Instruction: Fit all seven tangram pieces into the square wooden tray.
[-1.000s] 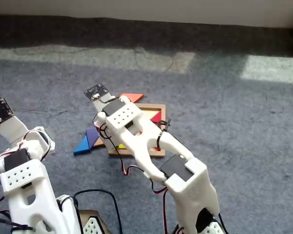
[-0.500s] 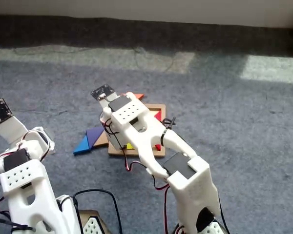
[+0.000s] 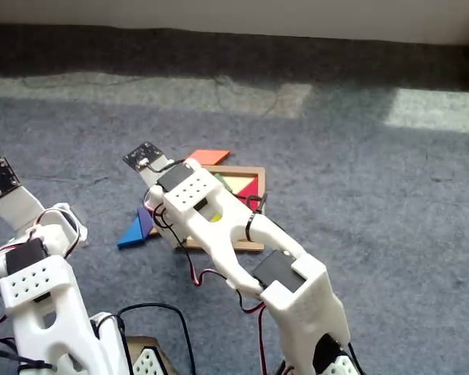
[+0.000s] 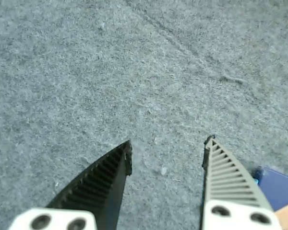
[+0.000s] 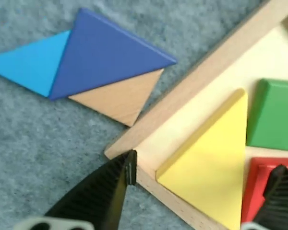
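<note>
The square wooden tray [image 5: 192, 91] holds a yellow triangle [image 5: 206, 172], a green piece [image 5: 273, 115] and a red piece [image 5: 257, 187]. My right gripper [image 5: 205, 168] hangs open over the tray's corner, with the yellow triangle between its fingers and nothing gripped. Just outside the tray lie a light blue triangle [image 5: 29, 62], a dark blue triangle [image 5: 101, 52] and a tan triangle [image 5: 122, 96], edge to edge. An orange piece [image 3: 209, 157] lies beyond the tray [image 3: 254, 246]. My left gripper [image 4: 169, 142] is open above bare carpet, beside the dark blue triangle's corner [image 4: 278, 184].
Grey carpet [image 3: 359, 180] covers the whole work surface. The right arm [image 3: 219, 226] stretches over the tray and hides much of it from above. The left arm [image 3: 39, 266] stands at the near left.
The right arm's wrist shifted slightly right over the tray, then back left toward the tray's left corner. The left arm has not moved.
</note>
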`<state>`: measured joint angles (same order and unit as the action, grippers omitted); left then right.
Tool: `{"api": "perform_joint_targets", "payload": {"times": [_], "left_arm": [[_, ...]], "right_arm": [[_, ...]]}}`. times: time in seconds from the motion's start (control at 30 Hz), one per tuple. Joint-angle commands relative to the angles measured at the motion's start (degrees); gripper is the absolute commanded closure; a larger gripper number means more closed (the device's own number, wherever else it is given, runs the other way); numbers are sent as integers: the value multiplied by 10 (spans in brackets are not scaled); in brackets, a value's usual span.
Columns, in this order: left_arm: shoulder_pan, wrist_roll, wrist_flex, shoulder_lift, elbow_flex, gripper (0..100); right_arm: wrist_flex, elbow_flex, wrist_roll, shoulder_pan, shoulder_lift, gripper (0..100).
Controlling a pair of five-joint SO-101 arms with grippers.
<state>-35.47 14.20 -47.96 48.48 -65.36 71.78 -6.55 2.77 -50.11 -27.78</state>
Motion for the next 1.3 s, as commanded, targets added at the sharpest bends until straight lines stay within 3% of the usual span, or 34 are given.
{"api": "perform_joint_targets", "payload": {"times": [0.0,0.33,1.03,1.27], "left_arm": [[-1,5,10,14,29,751],[-1,5,10,14,28,751],[0,5,10,13,27,751],[0,5,11,12,27,751]], "right_arm": [[-9,-24,5,-7,-29,599],[28,-26,5,-3,-32,692],[28,-30,5,26,-63,695],[132,-166,1,41,-140,695]]}}
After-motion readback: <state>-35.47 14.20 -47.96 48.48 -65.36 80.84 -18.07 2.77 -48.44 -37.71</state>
